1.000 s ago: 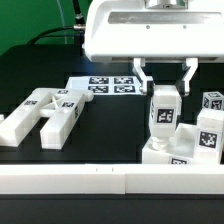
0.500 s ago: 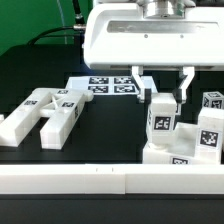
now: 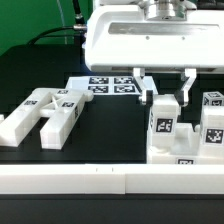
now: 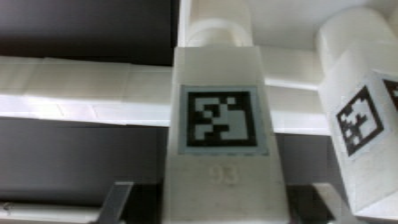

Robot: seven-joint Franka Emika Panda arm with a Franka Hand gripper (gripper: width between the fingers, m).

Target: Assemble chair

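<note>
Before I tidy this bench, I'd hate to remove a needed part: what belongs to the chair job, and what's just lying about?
Job: gripper, shut on the upright bar; loose pieces on the exterior view's left; tagged blocks on its right.
Lying about: marker board; white front rail.

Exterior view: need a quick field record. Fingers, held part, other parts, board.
fingers: closed on either side of the upright bar's top
upright bar: vertical, tag facing the camera, at the exterior view's right
neighbouring blocks: tagged, close beside the bar
loose parts: grouped at the exterior view's left, away from the fingers
marker board: lying flat behind the parts
</note>
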